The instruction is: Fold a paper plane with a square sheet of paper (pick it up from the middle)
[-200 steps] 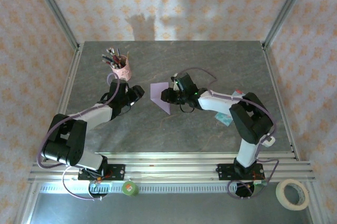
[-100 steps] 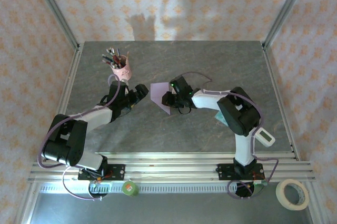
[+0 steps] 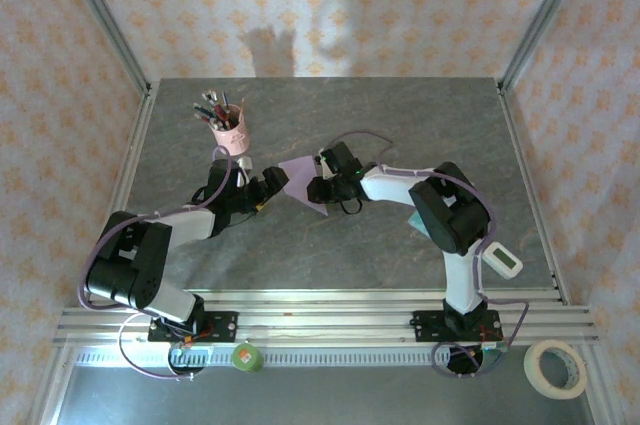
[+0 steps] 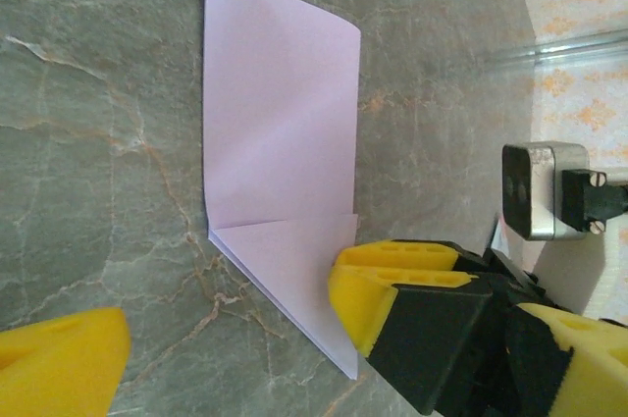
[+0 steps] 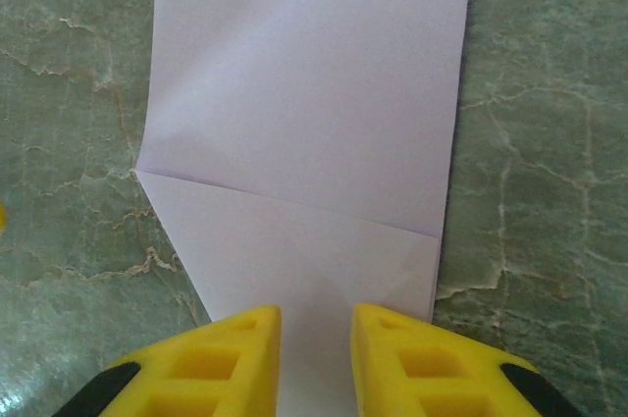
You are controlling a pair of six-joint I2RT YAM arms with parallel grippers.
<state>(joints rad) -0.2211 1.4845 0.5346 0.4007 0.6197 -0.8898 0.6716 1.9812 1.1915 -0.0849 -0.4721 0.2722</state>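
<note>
Left fingers (image 4: 59, 353) swung in, now wide beside the folded pale lilac paper sheet (image 5: 314, 93); right fingers (image 5: 235, 358) narrow, pinning it, probably for creasing.

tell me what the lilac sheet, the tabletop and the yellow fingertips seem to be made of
Lilac sheet: thin paper, matte; it holds sharp creases and lies flat.
Tabletop: looks like grey-green marble, veined, slightly glossy, though it could be a printed laminate.
Yellow fingertips: likely moulded or printed plastic, matte, with recessed pockets.
</note>
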